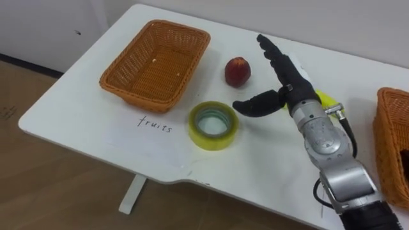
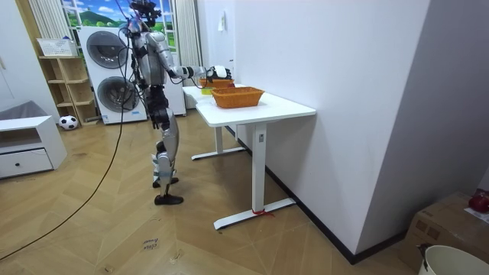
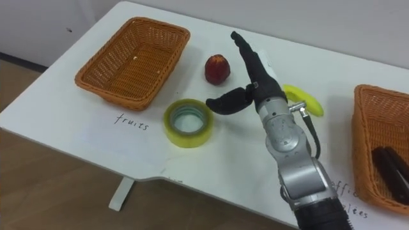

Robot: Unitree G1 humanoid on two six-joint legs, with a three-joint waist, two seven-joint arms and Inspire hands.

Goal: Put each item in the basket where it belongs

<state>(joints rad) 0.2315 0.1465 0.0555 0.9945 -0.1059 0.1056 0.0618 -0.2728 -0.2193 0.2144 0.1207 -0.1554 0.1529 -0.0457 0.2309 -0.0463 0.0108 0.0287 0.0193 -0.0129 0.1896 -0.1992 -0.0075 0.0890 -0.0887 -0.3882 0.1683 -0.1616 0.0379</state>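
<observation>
Rising from the lower right, the right robot hand (image 1: 289, 83) hovers over the table (image 1: 83, 121) with fingers straight and thumb spread, holding nothing; that spread looks like readiness for a grasp. At the left, a wicker basket (image 1: 156, 64) sits empty with a handwritten label before it, so it is probably meant for the fruit. Just right of it a roll of yellow tape (image 1: 214, 139) lies flat, and beyond that is a red fruit (image 1: 237, 71). The thumb points toward the tape, though I cannot tell which of the two the hand is after. A banana (image 3: 305, 100) lies by the wrist, plain in the right eye view but mostly hidden by the arm in the left. Farthest right, a second basket (image 3: 370, 121) already holds a dark item (image 3: 390, 167). The room view adds that the robot stands upright at the table's long side, one arm stretched out.
</observation>
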